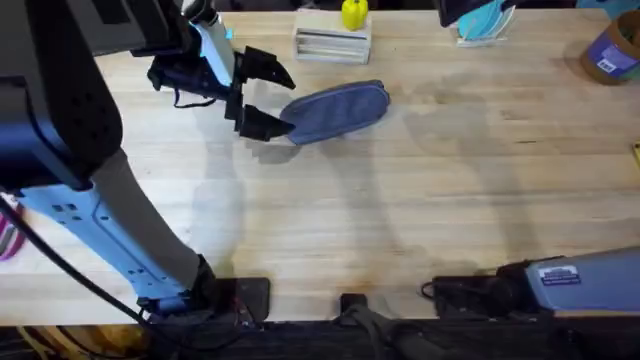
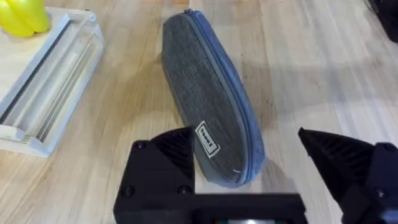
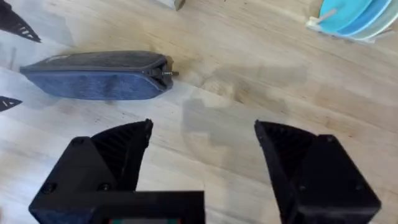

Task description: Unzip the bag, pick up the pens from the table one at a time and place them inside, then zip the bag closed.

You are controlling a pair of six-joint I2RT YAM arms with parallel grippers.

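The blue-grey bag (image 1: pixel 338 110) lies on the wooden table (image 1: pixel 420 200), its zipper shut along the top. The small metal pull (image 3: pixel 169 73) sits at the bag's right end. My left gripper (image 1: pixel 283 100) is open and straddles the bag's left end (image 2: pixel 224 155), one finger on each side; I cannot tell if they touch it. My right gripper (image 3: pixel 202 140) is open and holds nothing; it hovers high near the table's back edge, well away from the bag (image 3: pixel 93 74). The pens are out of view.
A clear holder (image 1: pixel 332 42) with a yellow object (image 1: pixel 354 13) on it stands just behind the bag. A blue item (image 1: pixel 480 20) and a purple cup (image 1: pixel 612 50) stand at the back right. Bare wood stretches across the middle and front.
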